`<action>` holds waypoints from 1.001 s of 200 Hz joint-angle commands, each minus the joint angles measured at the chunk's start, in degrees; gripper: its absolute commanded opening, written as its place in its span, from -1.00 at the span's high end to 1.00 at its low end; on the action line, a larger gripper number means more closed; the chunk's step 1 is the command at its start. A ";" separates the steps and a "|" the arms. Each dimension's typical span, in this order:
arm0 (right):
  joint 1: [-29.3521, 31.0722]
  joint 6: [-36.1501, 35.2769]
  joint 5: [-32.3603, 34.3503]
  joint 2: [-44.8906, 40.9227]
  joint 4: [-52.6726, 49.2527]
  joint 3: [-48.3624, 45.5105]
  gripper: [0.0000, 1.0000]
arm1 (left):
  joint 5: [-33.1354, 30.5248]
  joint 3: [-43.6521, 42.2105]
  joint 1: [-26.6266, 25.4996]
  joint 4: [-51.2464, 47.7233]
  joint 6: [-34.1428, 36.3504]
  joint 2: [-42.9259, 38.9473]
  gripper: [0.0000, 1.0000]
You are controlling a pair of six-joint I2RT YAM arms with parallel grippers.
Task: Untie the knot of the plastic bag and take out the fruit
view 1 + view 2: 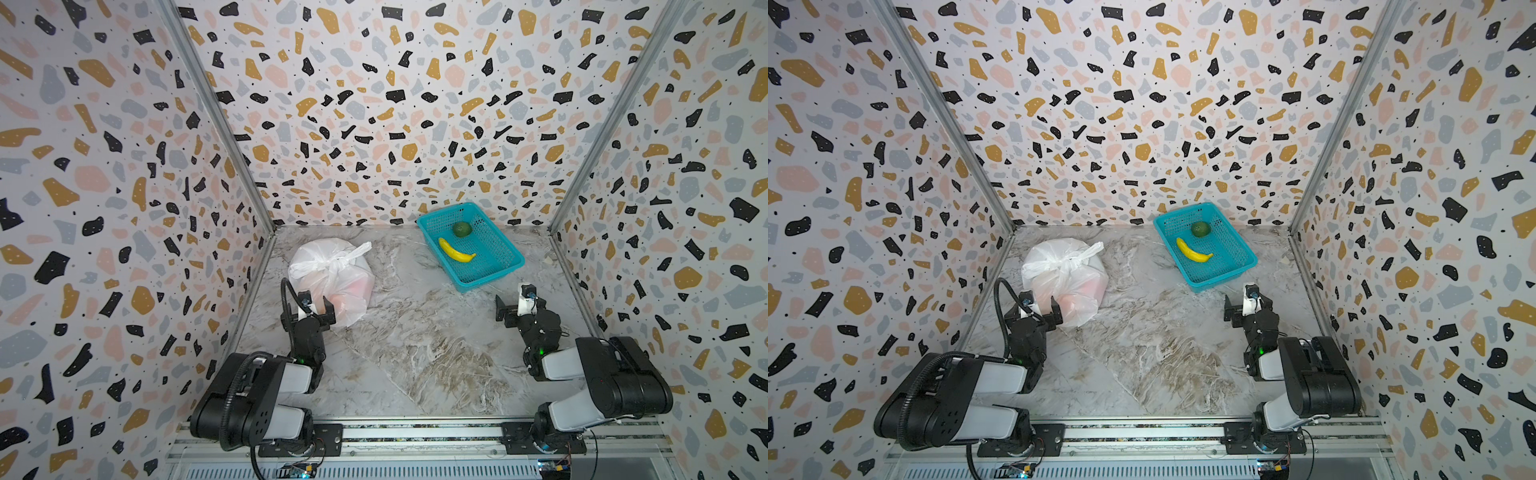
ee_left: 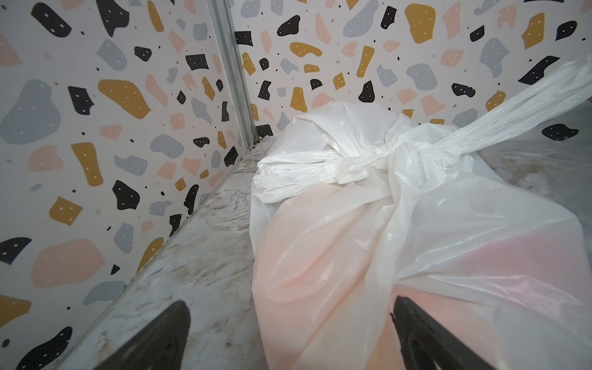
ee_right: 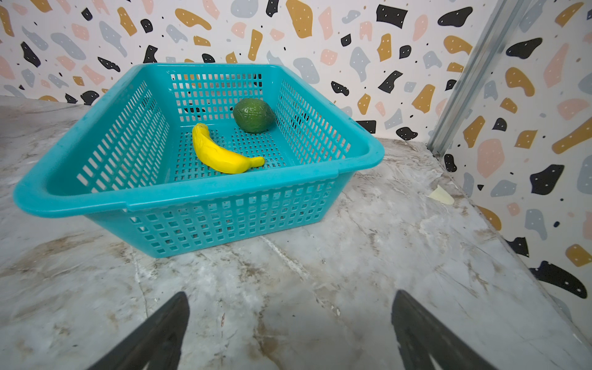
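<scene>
Left claw (image 1: 309, 313) released, jaws wide, just beside the tied bag (image 1: 322, 270). Right claw (image 1: 520, 307) released, near the basket (image 1: 492, 277). Knot (image 1: 340, 262) intact on top; fruit (image 1: 358, 287) inside. Recommend pinching one tail (image 1: 360, 250), pulling gently while steadying the bag.

You're looking at the plastic bag (image 1: 332, 282) sitting on the table's (image 1: 415, 353) left side by the wall, knot (image 1: 341, 261) on top. The basket (image 1: 492, 275) is sitting back right, holding 2 things: banana (image 1: 456, 250) in front, avocado (image 1: 461, 229) behind. Left gripper (image 1: 308, 311) is hovering just before the bag, right gripper (image 1: 521, 307) before the basket.
</scene>
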 commanded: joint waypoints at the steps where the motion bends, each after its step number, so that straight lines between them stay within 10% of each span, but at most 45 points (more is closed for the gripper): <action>1: -0.18 0.66 0.00 -1.01 1.02 0.86 -0.98 | 0.36 1.01 0.34 3.16 -0.27 -1.15 -0.99; 96: 6.73 4.65 4.03 -19.95 -48.06 23.80 -0.98 | 2.85 15.19 -0.06 -44.22 -6.03 -26.54 -1.00; 200: 20.94 3.22 -4.96 17.65 -79.85 70.22 -0.91 | 6.00 27.97 -7.61 -61.83 -13.99 -23.89 -0.99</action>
